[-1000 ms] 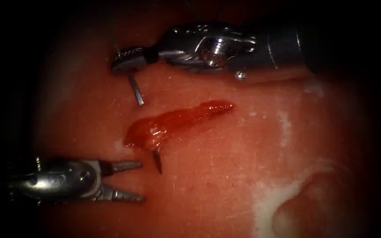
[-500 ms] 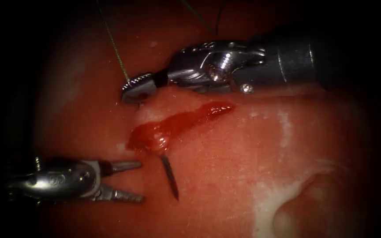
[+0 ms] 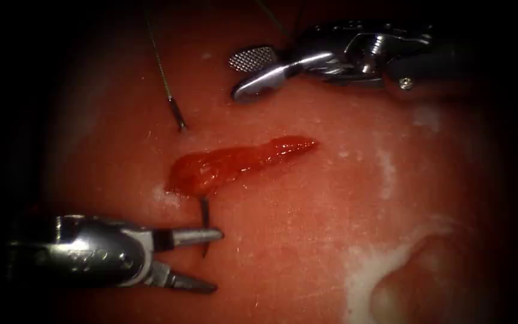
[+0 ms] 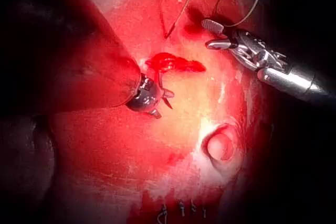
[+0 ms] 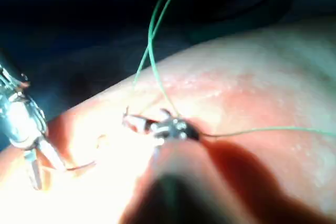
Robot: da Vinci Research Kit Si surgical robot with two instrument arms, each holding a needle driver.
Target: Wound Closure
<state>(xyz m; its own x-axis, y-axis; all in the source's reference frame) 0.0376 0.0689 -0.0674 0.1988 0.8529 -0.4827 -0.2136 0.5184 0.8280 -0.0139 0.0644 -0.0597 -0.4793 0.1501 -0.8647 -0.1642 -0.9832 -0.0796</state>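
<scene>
Steel needle (image 3: 204,223) through cut (image 3: 235,166), tip between open left claw (image 3: 211,259); right claw (image 3: 244,75) open, empty.

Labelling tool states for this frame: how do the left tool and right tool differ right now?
The left tool sits below the cut, its open jaws straddling the needle point emerging from the tissue; the right tool sits above the cut, away from the needle's tail. The left tool points right, the right tool left. Both jaws are open and hold nothing.
</scene>
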